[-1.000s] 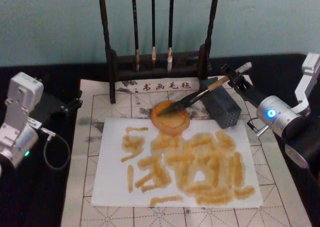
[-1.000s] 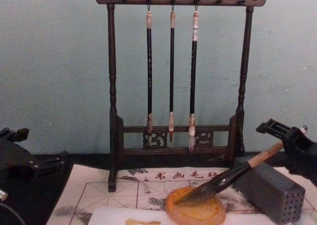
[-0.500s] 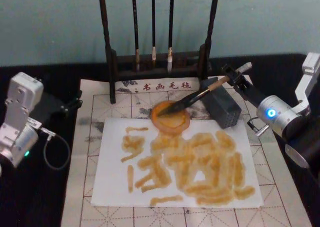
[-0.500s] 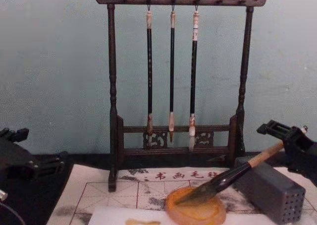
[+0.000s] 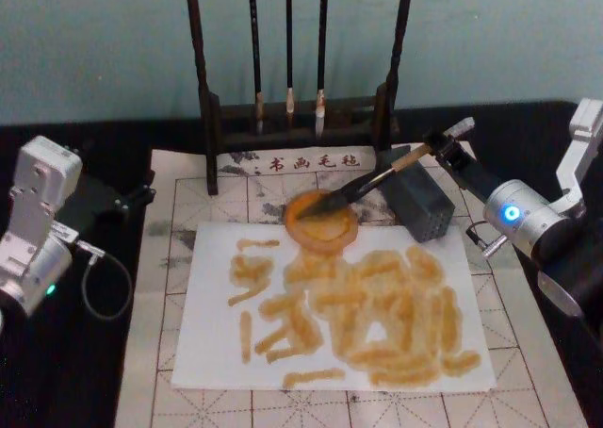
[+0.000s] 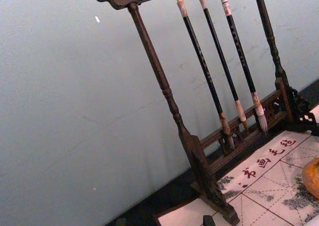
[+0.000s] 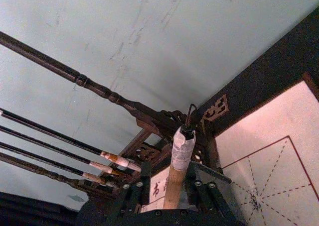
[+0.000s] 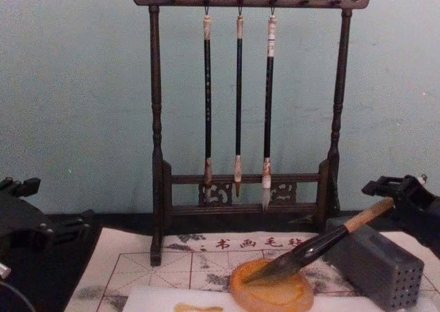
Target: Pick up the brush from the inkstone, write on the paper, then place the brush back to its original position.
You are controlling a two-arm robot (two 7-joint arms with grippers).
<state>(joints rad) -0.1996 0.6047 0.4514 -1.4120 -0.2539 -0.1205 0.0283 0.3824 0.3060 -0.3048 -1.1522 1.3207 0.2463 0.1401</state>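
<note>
The brush [image 5: 377,178] lies slanted, its dark bristles in the orange inkstone [image 5: 320,222] and its tan handle propped on the grey block [image 5: 419,202]. My right gripper [image 5: 441,145] is at the handle's upper end, open, with its fingers a little apart on either side of the handle below the white cap [image 7: 180,146]. In the chest view the brush [image 8: 309,250] rises from the inkstone [image 8: 271,293] toward the right gripper [image 8: 395,192]. The white paper [image 5: 217,334], covered in yellowish-brown strokes, lies in front of the inkstone. My left gripper [image 5: 127,197] rests open at the far left.
A dark wooden rack [image 8: 157,119] with three thin hanging brushes stands behind the inkstone. A beige mat [image 5: 179,188] with a red grid lies under the paper. A cable loops beside the left arm [image 5: 38,221] on the black table.
My right gripper has begun to close around the handle's end. The brush stays resting on the inkstone and grey block. The left arm is still.
</note>
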